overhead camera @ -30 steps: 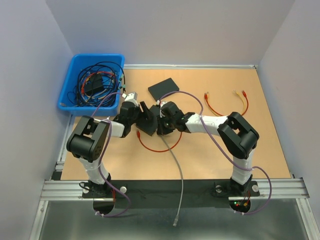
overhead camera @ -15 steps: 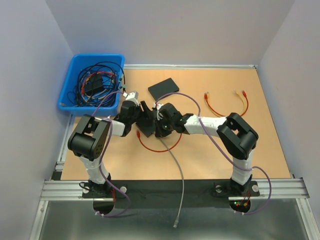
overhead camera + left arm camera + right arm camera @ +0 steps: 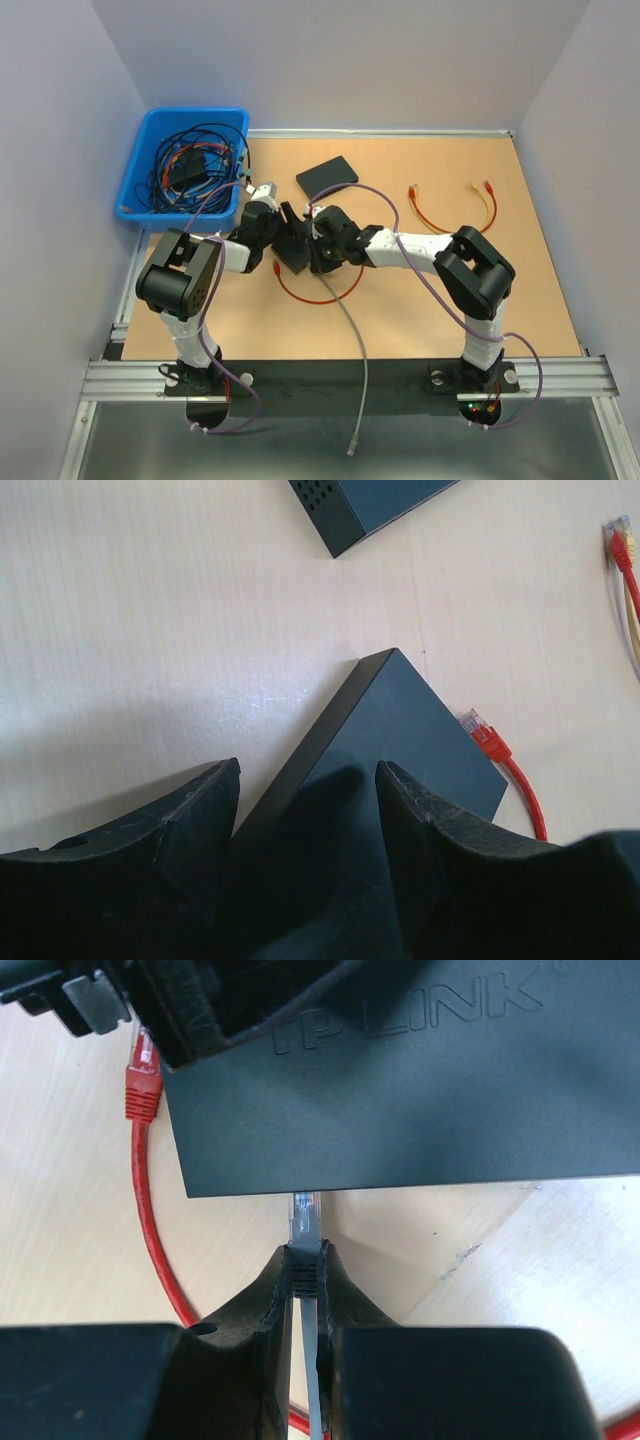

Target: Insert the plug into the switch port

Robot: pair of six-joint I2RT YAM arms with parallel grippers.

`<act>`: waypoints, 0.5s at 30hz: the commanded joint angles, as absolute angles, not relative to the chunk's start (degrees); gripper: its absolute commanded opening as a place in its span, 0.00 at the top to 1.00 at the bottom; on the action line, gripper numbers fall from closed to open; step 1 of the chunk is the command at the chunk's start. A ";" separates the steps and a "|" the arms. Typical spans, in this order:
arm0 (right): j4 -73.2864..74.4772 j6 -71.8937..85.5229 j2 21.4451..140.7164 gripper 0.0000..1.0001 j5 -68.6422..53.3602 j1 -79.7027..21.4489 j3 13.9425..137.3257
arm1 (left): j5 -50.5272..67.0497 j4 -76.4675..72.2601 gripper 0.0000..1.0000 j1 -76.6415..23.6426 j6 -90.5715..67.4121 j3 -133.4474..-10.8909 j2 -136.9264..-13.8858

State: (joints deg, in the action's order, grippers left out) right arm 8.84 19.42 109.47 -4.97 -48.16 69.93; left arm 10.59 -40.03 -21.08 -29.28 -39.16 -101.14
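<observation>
A black TP-LINK switch [image 3: 420, 1090] sits tilted between my two grippers at mid-table [image 3: 292, 252]. My left gripper [image 3: 308, 770] is closing on the switch [image 3: 400, 730], one finger beside its side wall and the other on its top face. One of those fingers [image 3: 200, 1010] also shows in the right wrist view. My right gripper [image 3: 306, 1250] is shut on a clear plug [image 3: 304, 1215] with a grey cable [image 3: 355, 340]. The plug's tip meets the switch's near edge. The port itself is hidden under that edge.
A red cable [image 3: 320, 295] loops under the switch, its plug [image 3: 483, 732] beside the switch's corner. A second black box [image 3: 327, 176] lies behind. A blue bin [image 3: 135, 185] of cables stands at the back left. Red and yellow cables [image 3: 450, 210] lie at the right.
My right gripper still holds the plug, up against the switch. The left jaws have drawn in slightly on the switch.
</observation>
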 commanded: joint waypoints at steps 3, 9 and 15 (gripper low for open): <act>-6.77 19.34 108.72 1.00 1.41 -47.99 75.76 | 17.67 -25.66 0.33 -22.94 -30.94 -36.39 -104.94; -6.94 17.05 110.56 0.99 1.67 -47.99 73.66 | 17.67 -25.66 0.34 -22.94 -30.94 -36.39 -104.77; -7.03 15.74 111.18 1.00 1.32 -47.99 72.86 | 18.10 -25.32 0.34 -22.94 -30.67 -36.74 -105.03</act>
